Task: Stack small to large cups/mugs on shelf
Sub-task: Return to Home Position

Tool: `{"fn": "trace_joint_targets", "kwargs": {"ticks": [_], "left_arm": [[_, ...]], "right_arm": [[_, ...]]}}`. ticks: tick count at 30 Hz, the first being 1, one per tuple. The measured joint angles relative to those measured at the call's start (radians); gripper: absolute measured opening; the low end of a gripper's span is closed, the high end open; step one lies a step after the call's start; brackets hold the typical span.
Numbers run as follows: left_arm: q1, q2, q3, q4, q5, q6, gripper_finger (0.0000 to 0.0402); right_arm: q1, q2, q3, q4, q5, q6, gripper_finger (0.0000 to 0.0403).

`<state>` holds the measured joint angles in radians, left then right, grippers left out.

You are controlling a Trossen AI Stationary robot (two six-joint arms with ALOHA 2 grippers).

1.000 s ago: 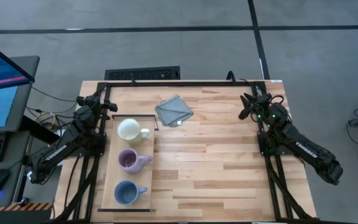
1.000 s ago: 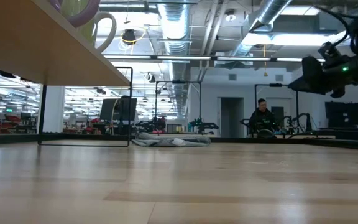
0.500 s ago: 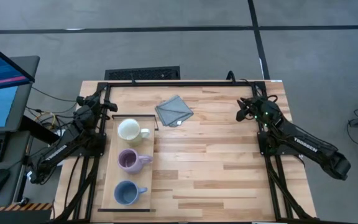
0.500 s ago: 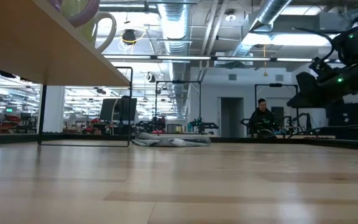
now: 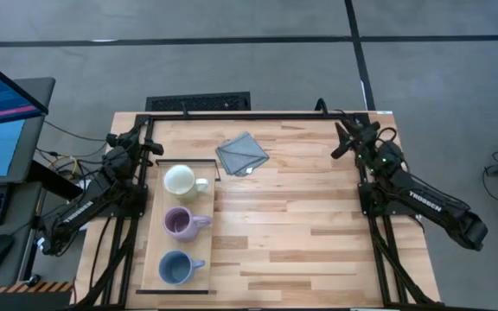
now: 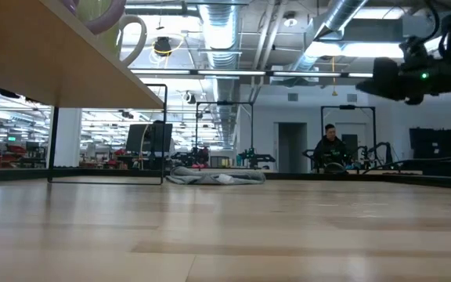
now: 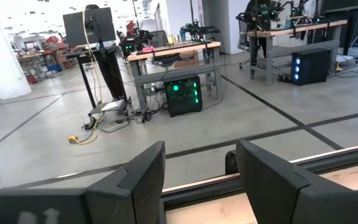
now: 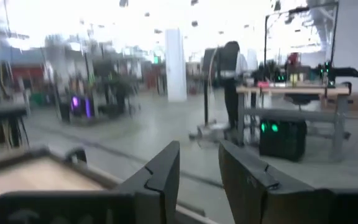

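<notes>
Three mugs stand in a row on their bases on the pale shelf (image 5: 150,250) at the table's left: cream-white (image 5: 180,180) farthest, purple (image 5: 180,223) in the middle, grey-blue (image 5: 175,268) nearest. They are apart, with handles toward the table's right. My left gripper (image 5: 145,142) waits open beside the shelf's far end, its fingers (image 7: 142,180) with nothing between them. My right gripper (image 5: 339,141) hovers open near the far right corner, high above the table (image 6: 376,78), its fingers (image 8: 166,171) empty too.
A grey folded cloth (image 5: 242,153) lies on the plank table near the far edge, just right of the shelf's far end. The shelf (image 6: 53,63) stands raised on thin dark legs. Bare planks (image 5: 301,225) spread between the shelf and the right arm. A person sits far behind the table (image 6: 331,149).
My right gripper has dipped a little, then risen and tipped its fingers up to about level, staying near the far right corner. Its finger gap looks unchanged. The mugs and the cloth have kept their places.
</notes>
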<state>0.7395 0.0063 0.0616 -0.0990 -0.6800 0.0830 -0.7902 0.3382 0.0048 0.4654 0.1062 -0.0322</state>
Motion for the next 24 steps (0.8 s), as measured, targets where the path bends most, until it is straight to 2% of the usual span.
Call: {"fn": "trace_joint_targets", "kwargs": {"ticks": [4,7,16,20,24], "left_arm": [[0.0,0.0,0.0,0.0,0.0,0.0,0.0189],[0.0,0.0,0.0,0.0,0.0,0.0,0.0189],[0.0,0.0,0.0,0.0,0.0,0.0,0.0189],[0.0,0.0,0.0,0.0,0.0,0.0,0.0189],[0.0,0.0,0.0,0.0,0.0,0.0,0.0189]], "right_arm": [[-0.001,0.0,0.0,0.082,-0.001,0.074,0.0134],[0.013,0.0,0.0,0.081,-0.003,0.1,0.0134],[0.094,-0.017,0.0,0.085,-0.003,-0.003,0.0134],[0.102,-0.071,0.0,0.14,0.01,-0.02,0.0134],[0.101,-0.139,0.0,0.103,0.05,-0.014,0.0134]]}}
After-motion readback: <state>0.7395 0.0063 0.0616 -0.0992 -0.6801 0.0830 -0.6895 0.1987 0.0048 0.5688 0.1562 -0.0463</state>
